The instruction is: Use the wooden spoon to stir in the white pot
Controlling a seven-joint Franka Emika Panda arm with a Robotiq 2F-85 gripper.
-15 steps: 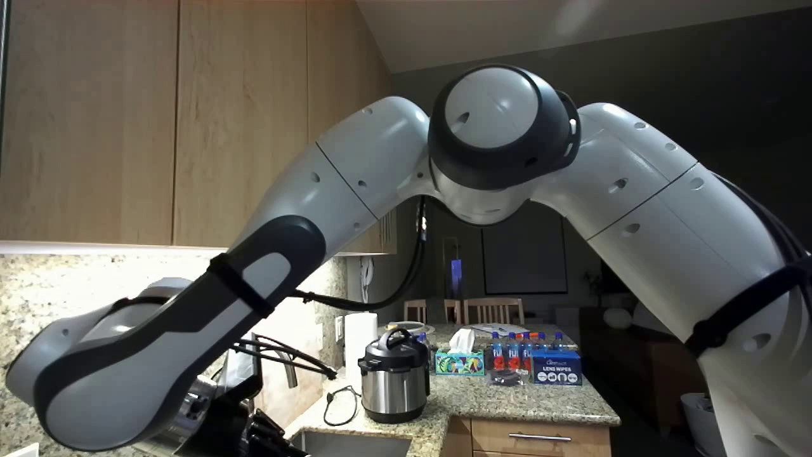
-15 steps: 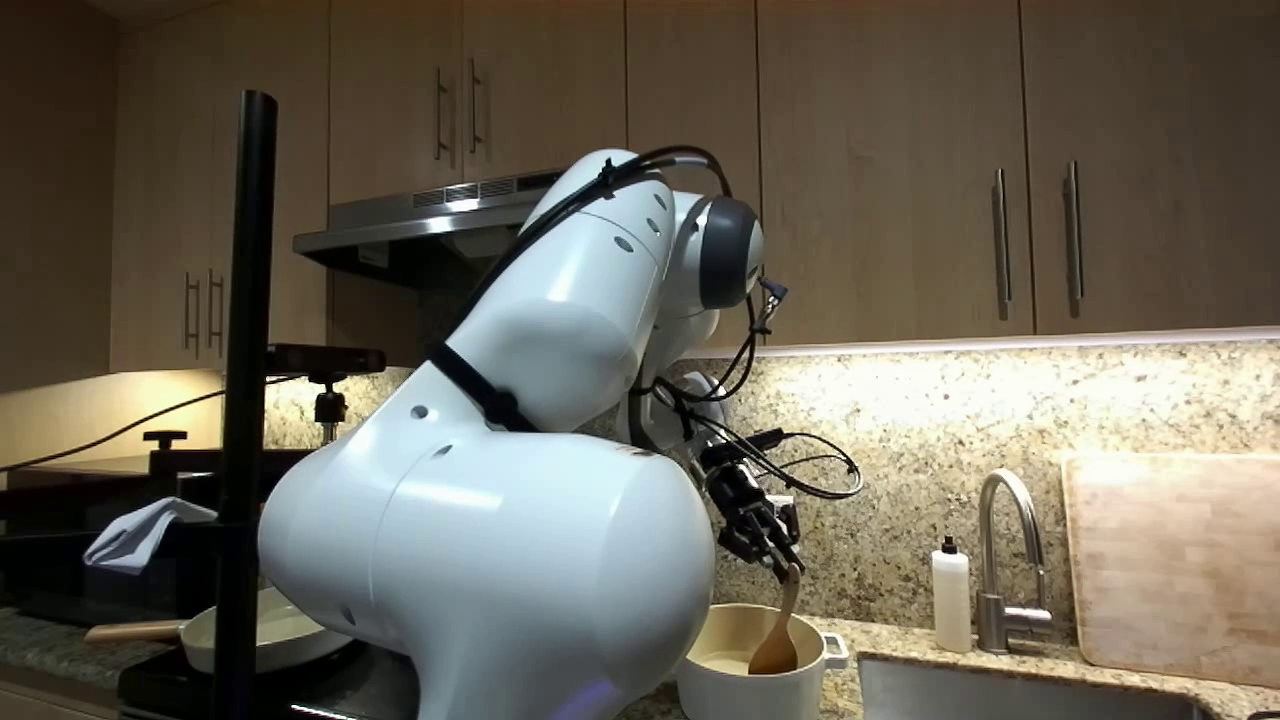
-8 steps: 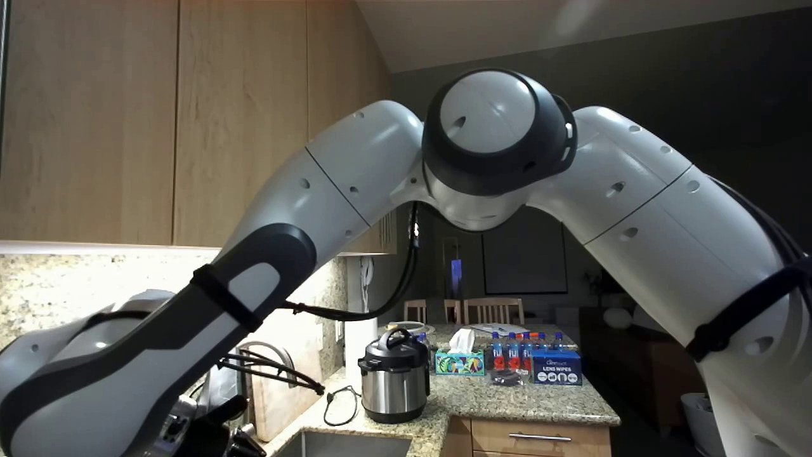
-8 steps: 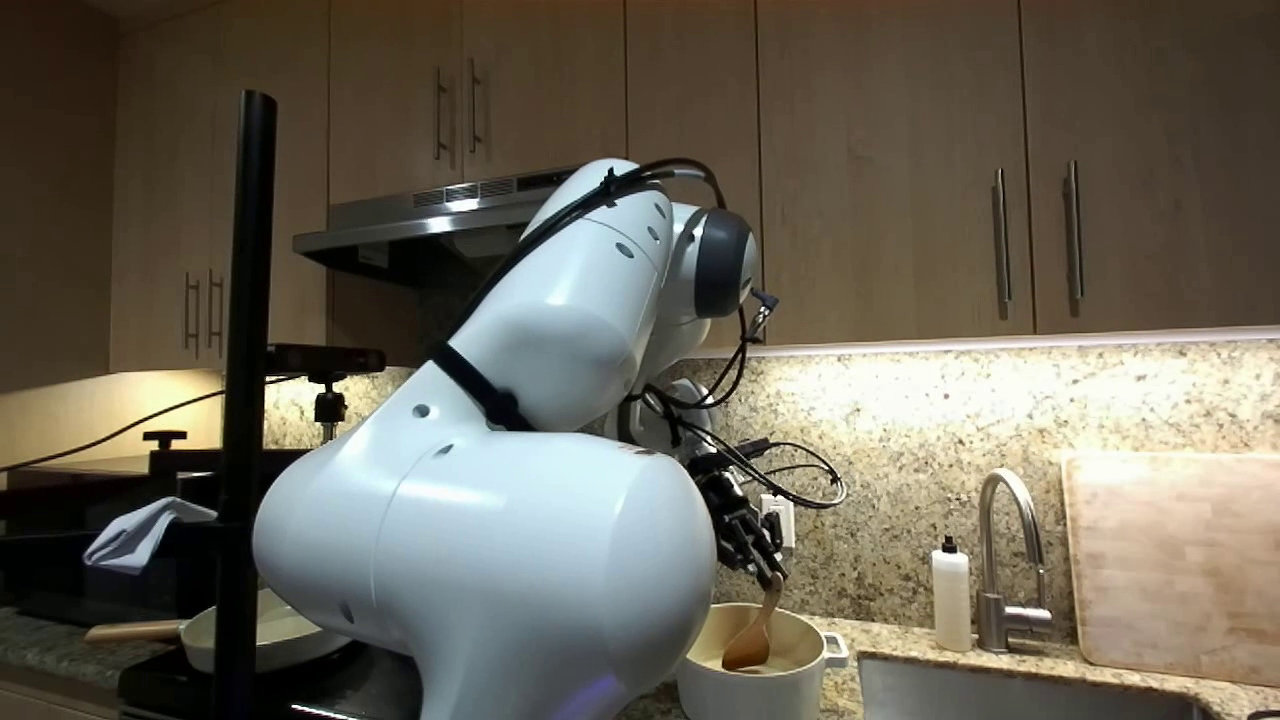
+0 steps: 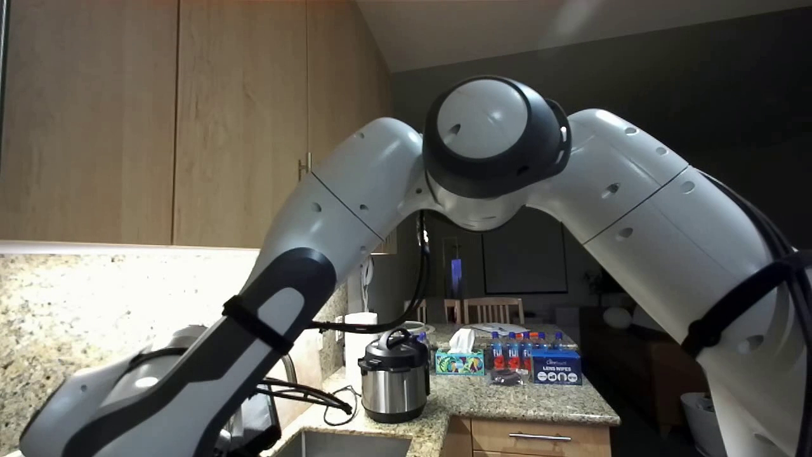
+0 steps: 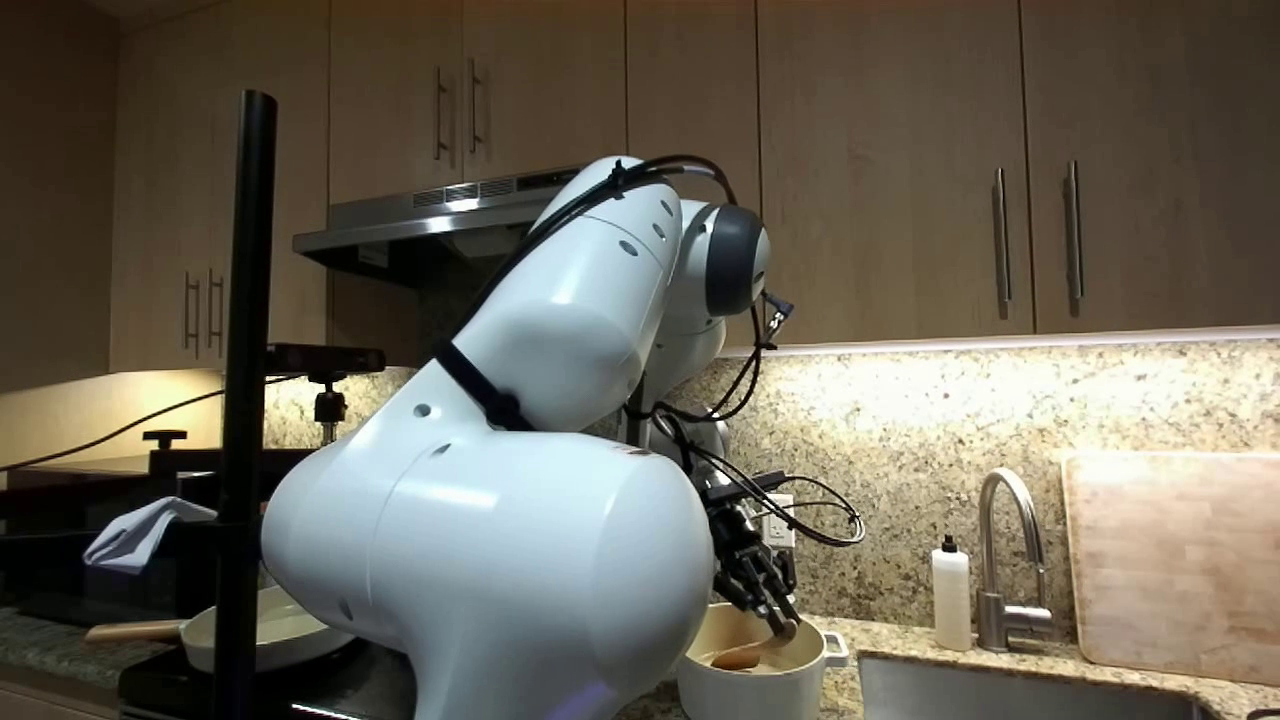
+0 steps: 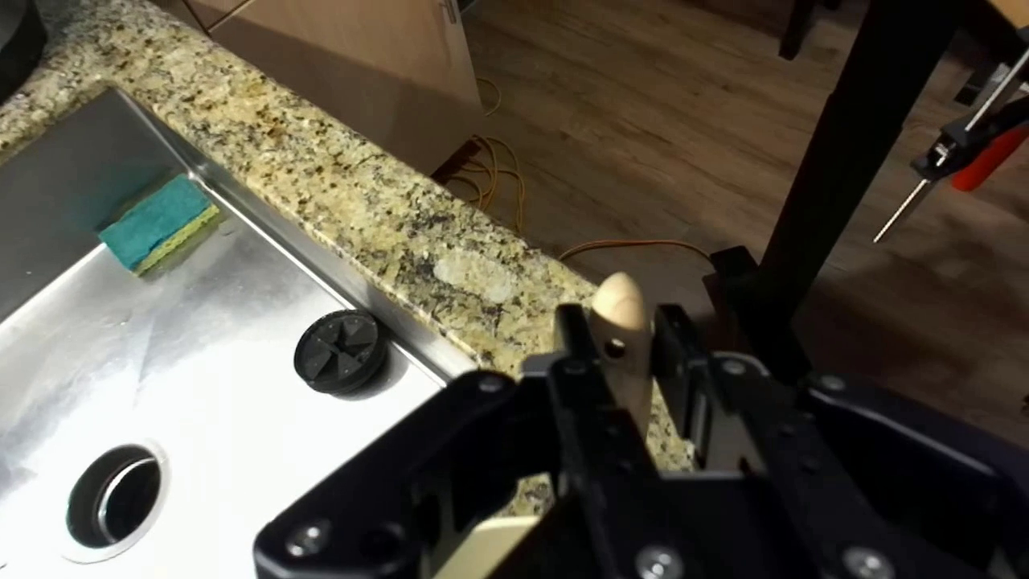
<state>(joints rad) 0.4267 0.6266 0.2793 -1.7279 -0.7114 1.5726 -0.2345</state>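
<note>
The white pot stands on the counter left of the sink in an exterior view. My gripper is above the pot's right side, pointing down, shut on the wooden spoon near its handle end. The spoon lies strongly tilted, its bowl down inside the pot towards the left. In the wrist view my gripper has a finger on each side of the spoon's handle, whose holed end sticks out. A cream edge of the pot shows at the bottom. The pot's contents are unclear.
A steel sink adjoins the pot's right, with a faucet and white bottle behind it. A sponge and black drain stopper lie in the sink. A frying pan stands left. A pressure cooker stands beyond.
My gripper has shifted left, then back right and lower, nearer the pot's rim. The spoon's bowl has moved left inside the pot and the spoon leans more. The grip is unchanged.
</note>
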